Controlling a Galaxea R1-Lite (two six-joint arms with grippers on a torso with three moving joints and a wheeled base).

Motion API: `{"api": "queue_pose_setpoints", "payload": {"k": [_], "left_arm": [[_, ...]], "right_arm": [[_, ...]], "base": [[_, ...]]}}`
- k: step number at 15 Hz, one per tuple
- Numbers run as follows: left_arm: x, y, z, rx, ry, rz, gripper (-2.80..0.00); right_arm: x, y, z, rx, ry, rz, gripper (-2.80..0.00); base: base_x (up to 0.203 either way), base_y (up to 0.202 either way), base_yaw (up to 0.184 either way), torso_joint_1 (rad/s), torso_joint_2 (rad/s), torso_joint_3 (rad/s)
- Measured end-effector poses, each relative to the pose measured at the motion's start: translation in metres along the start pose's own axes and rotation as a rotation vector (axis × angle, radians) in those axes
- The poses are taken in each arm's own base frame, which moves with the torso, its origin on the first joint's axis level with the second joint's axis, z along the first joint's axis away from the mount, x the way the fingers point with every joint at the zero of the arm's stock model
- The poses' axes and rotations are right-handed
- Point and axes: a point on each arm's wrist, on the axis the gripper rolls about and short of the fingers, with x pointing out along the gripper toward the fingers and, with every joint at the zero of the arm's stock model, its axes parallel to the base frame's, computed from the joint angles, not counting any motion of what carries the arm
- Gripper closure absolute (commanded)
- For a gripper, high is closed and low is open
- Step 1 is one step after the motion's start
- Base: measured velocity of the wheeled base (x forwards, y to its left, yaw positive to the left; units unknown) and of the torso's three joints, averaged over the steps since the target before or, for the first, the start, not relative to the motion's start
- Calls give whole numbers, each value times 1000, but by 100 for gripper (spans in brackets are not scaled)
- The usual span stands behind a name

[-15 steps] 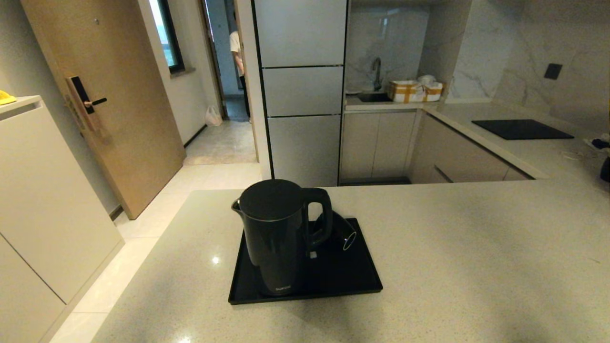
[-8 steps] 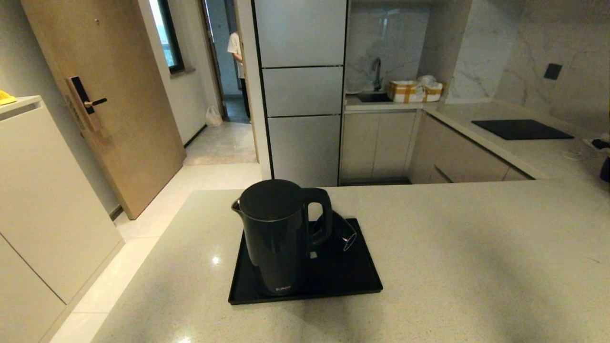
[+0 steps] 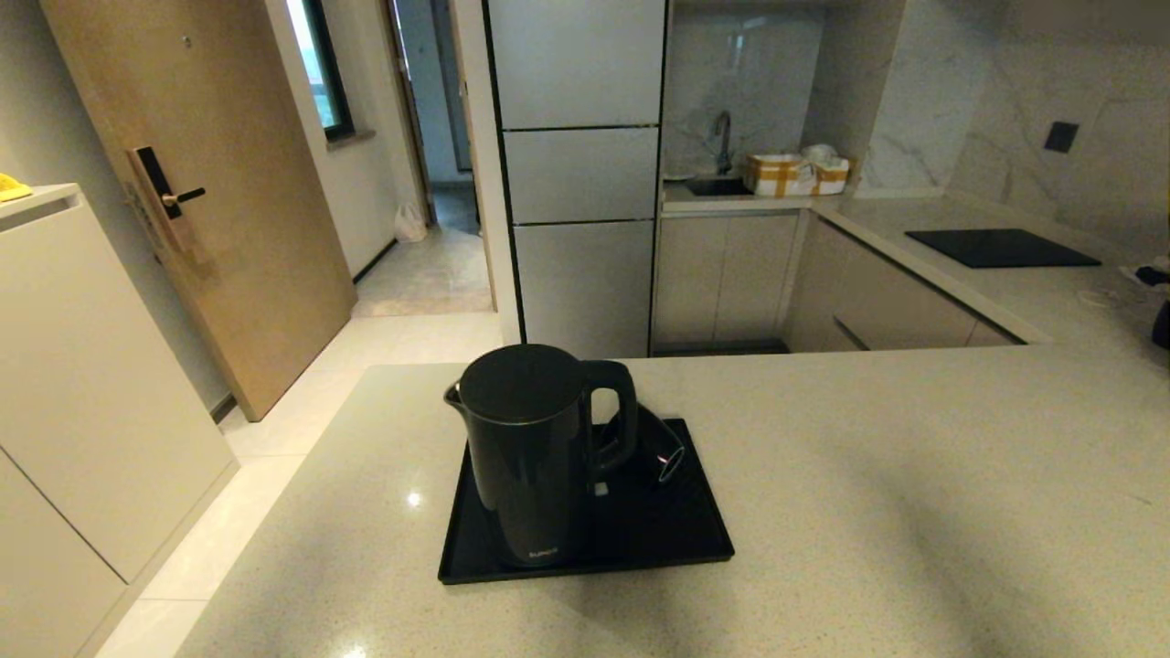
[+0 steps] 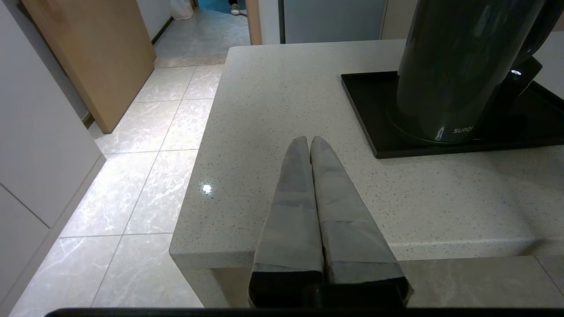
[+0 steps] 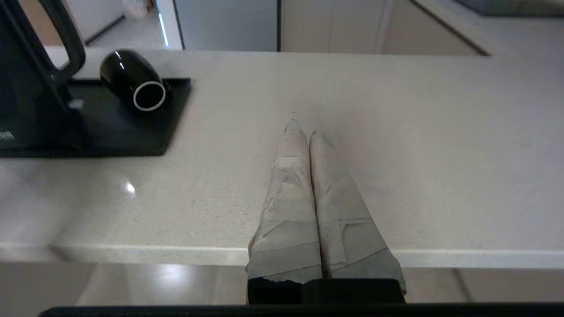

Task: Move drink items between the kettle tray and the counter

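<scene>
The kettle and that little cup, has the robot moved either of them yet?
Nothing looks moved: the kettle stands on the tray, and the cup lies tipped on its side there too. Nothing is in hand; the left gripper and right gripper are shut and empty near the counter edge. All moving remains.

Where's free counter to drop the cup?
Counter right of the kettle tray is bare out to its edge. A narrower strip lies left of the tray. The tray is crowded: kettle, tipped cup.
</scene>
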Motion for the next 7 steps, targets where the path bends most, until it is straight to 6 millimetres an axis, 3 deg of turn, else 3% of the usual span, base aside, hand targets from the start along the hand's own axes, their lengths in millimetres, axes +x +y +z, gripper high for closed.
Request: {"api": "queue_pose_setpoints", "payload": {"k": [7], "left_arm": [[0,0,0,0,0,0,0]], "right_arm": [[0,0,-1,28,3,-7,0]], "base": [[0,0,0,0,0,0]]}}
